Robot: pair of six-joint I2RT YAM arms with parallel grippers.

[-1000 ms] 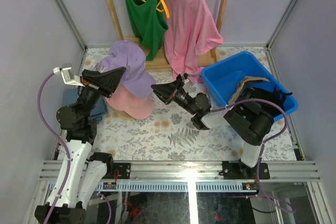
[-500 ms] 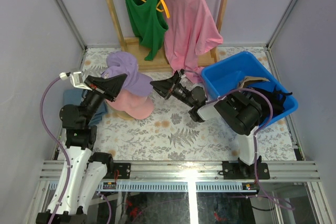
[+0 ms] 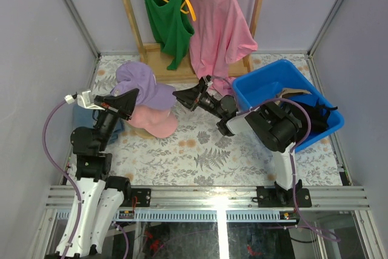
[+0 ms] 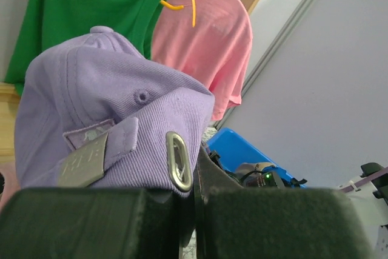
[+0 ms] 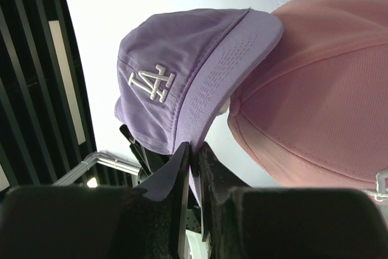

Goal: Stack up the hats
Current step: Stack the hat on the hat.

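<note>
A lavender cap [image 3: 142, 83] hangs in the air between both grippers, over a pink cap [image 3: 151, 121] lying on the table at the left. My left gripper [image 3: 132, 97] is shut on the lavender cap's back edge by the strap buckle [image 4: 179, 161]. My right gripper [image 3: 180, 96] is shut on its brim [image 5: 209, 104]. The pink cap fills the right of the right wrist view [image 5: 321, 89]. A tan cap [image 3: 285, 96] and a black cap [image 3: 315, 108] lie in the blue bin [image 3: 260, 86]. A dull blue cap [image 3: 85, 113] lies at the far left, mostly hidden by my left arm.
A wooden clothes rack [image 3: 130, 13] at the back holds a green tank top [image 3: 163, 16] and a pink T-shirt [image 3: 221, 28]. The blue bin stands at the right of the floral table cover [image 3: 200, 150]. Grey walls close in both sides.
Both grippers have carried the lavender cap down, and it now sits lower over the pink cap. The left wrist has dropped; the right gripper has moved slightly further back.
</note>
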